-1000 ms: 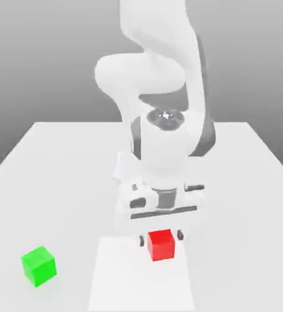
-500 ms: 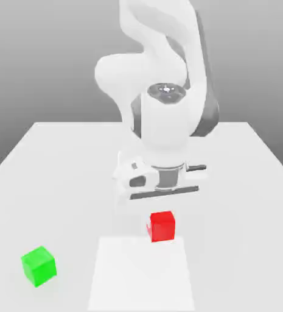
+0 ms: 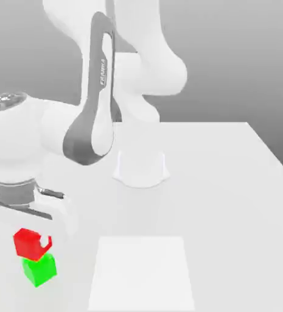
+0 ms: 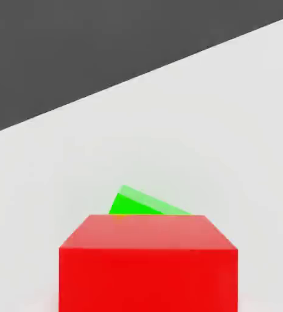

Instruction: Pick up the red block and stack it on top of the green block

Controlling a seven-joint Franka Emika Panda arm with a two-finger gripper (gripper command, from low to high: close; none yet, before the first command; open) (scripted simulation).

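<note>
The small matte red cube [image 3: 30, 242], carried from mid-counter [image 3: 229, 183], is now held just above the matching matte green cube [image 3: 40, 270]; your pincer [image 3: 28, 234] is still closed on the red one, so the stack isn't placed yet.

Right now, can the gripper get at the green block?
Probably not directly. The red block is held in the gripper, just above the green block, so a straight descent would bring the red one down on it; the green block's sides look free.
</note>
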